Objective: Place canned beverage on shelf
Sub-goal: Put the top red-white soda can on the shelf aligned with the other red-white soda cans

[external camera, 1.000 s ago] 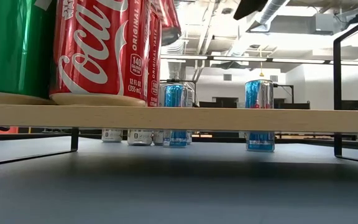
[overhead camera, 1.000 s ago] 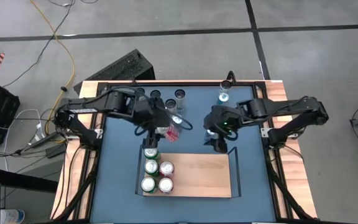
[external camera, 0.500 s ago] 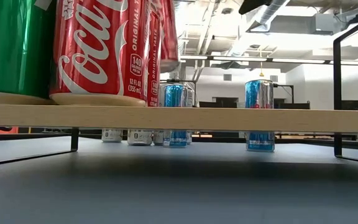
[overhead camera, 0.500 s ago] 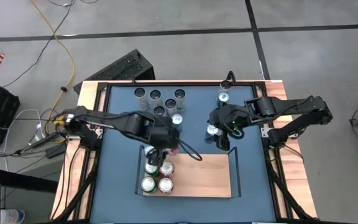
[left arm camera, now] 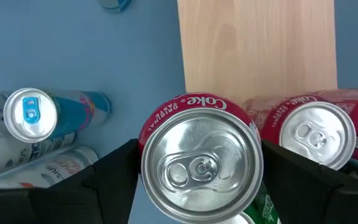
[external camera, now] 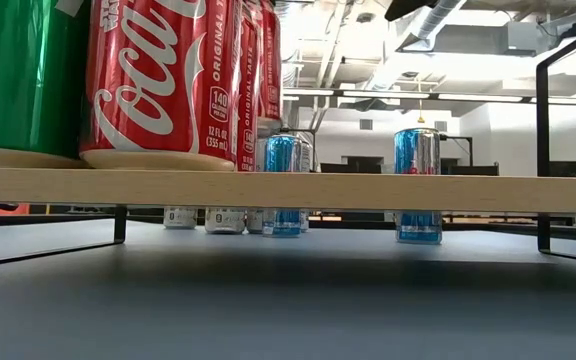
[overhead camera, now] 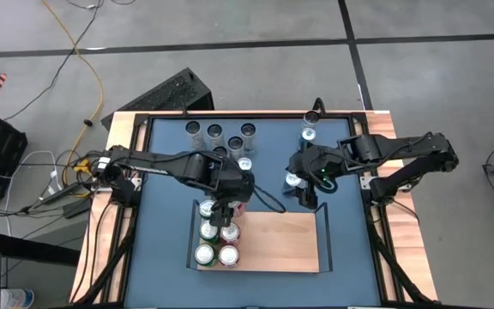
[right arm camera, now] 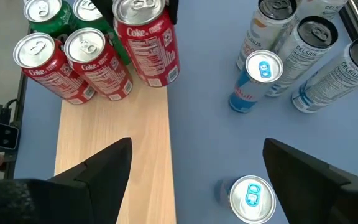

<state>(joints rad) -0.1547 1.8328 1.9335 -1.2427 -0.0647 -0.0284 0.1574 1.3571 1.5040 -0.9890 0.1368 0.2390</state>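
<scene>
Five cans (overhead camera: 205,254) already stand on the shelf (overhead camera: 281,242); the left gripper (left arm camera: 199,163) grips a sixth can (left arm camera: 199,165), seemingly not yet released; the right gripper (right arm camera: 191,180) waits open nearby.

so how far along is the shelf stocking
Done: five cans stand on the shelf. In hand: the left gripper holds a red Coke can at the shelf's back edge. Left: several slim cans wait on the table; the right gripper hovers open.
</scene>
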